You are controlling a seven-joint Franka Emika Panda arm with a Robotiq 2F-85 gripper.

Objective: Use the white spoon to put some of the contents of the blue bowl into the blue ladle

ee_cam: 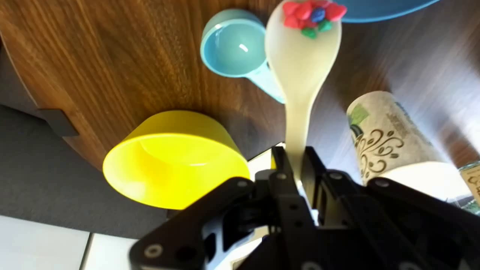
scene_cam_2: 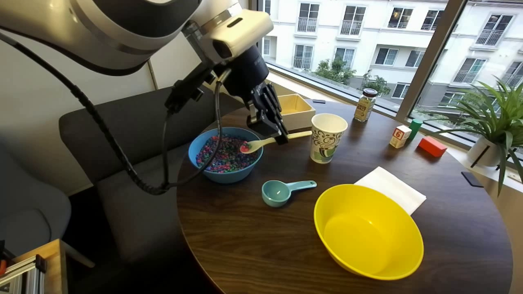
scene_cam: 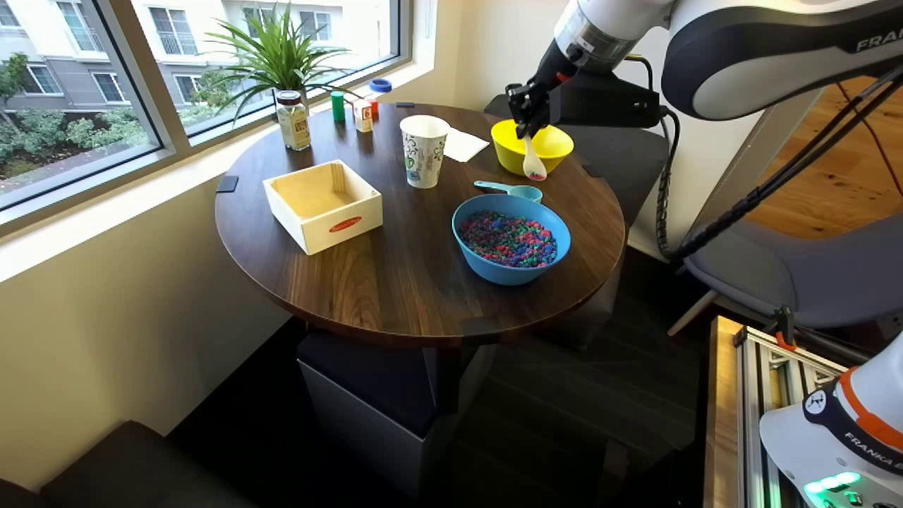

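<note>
1. Jaws: clenched on the handle of the white spoon [ee_cam: 303,75].
2. White spoon: up in the air above the round, dark wood worktop [scene_cam: 395,282], a few red, blue and green pieces [ee_cam: 311,15] at its tip. Can't tell exactly what sits under it; in the wrist view it overlaps the handle of the blue ladle [scene_cam_2: 281,194].
3. Blue ladle: resting on worktop, hollow side up, between blue bowl [scene_cam: 504,276] and yellow bowl [scene_cam_2: 367,228], closer to the blue one.
4. Blue bowl: upright, contents [scene_cam: 508,240] inside, tiny bits in red, pink, blue, green.
5. Yellow bowl: upright, just beside the white napkin [scene_cam_2: 392,190]; contact unclear.
6. Patterned paper cup [scene_cam: 423,152]: upright, between wooden box [scene_cam: 321,229] with red label and yellow bowl.
7. Also on worktop: lidded glass jar [scene_cam_2: 364,106], block marked 6 [scene_cam_2: 399,136], green cylinder [scene_cam_2: 415,128], red block [scene_cam_2: 432,146].
</note>
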